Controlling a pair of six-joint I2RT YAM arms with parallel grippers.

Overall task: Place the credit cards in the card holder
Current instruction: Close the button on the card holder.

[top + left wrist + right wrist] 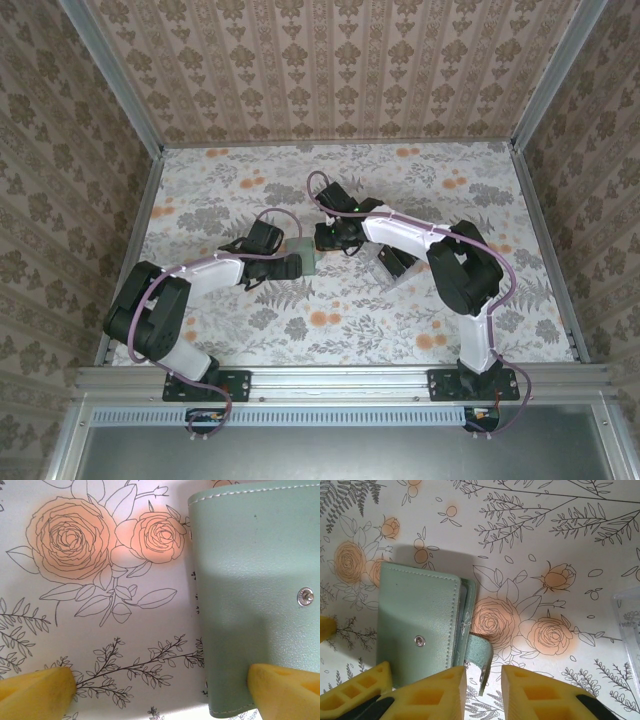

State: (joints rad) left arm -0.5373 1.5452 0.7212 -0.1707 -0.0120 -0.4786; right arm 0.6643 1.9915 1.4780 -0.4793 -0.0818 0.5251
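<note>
We are judging the step in hand to be opening the card holder, which is lying shut on the counter with its strap unsnapped and curling off 1 corner.

To do this well, we are wanting the right hand to close on the strap's free end alone, not on the cover beneath. Then we would peel the flap away from the snap in a slow arc while the holder is pinned flat. A fast pull is likely to drag the light case across the counter instead of unfolding it.

The right hand is hovering just off the holder's strap corner. Its 2 fingers are slightly parted with the strap's tip in the gap, and it is grasping nothing that we can see.

The left hand is spread fully wide and released. 1 finger is sitting over the holder's cover and the other over bare counter beside the holder. Whether that finger is pressing down, we cannot tell.

A clear sheet is lying well apart from the holder, past its strap side.
</note>
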